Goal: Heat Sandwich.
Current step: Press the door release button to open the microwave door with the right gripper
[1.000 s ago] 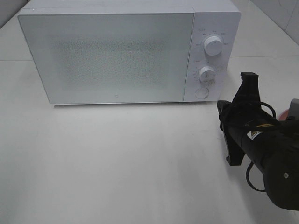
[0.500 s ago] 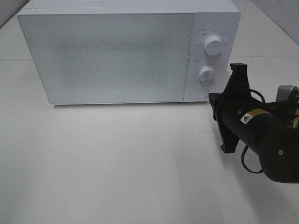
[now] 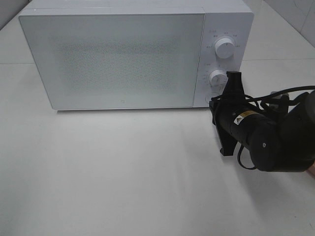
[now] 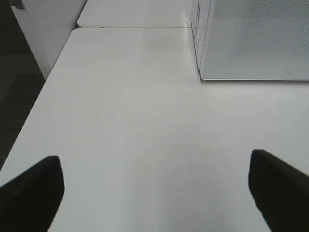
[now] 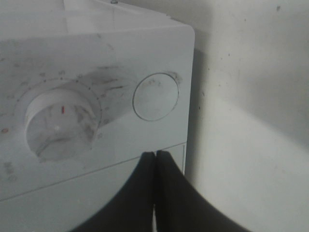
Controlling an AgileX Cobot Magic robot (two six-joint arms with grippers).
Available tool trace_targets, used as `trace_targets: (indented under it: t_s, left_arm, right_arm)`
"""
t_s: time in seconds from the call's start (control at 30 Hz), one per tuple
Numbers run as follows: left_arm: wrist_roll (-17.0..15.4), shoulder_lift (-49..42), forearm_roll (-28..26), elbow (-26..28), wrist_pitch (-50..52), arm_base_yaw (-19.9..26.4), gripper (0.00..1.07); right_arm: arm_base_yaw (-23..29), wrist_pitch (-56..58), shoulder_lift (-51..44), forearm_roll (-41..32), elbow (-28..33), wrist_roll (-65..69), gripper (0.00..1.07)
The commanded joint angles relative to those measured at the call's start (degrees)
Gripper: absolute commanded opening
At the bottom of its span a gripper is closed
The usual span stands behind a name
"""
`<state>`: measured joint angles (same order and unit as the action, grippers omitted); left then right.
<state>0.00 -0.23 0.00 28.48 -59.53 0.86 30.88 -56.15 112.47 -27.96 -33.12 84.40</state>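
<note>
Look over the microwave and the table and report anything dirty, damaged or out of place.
Only one thing stands out: grey smudges on the microwave's control panel, around the lower dial and beside the round button. They look like grime or scuffs. The door is shut and the table shows no spills.

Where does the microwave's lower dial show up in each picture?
Exterior high: lower dial, on the panel under the upper dial.
Left wrist: not in it.
Right wrist: lower dial close up, beside the round button.
Shared landmark: the microwave, in all three.
</note>
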Motion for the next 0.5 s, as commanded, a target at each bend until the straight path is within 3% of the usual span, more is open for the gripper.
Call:
trace_targets:
  t_s: [0.03,0.5]
  left_arm:
    - [0.0,-1.5,0.0,-0.1,0.2,0.2,0.98]
    - [0.0,-1.5,0.0,-0.1,0.2,0.2,0.98]
  right_arm:
    - [-1.5,2.1,1.2,1.1,-2.3,0.4,0.01]
    - [-6.4,4.3,7.0,3.8,-9.9,0.3,0.01]
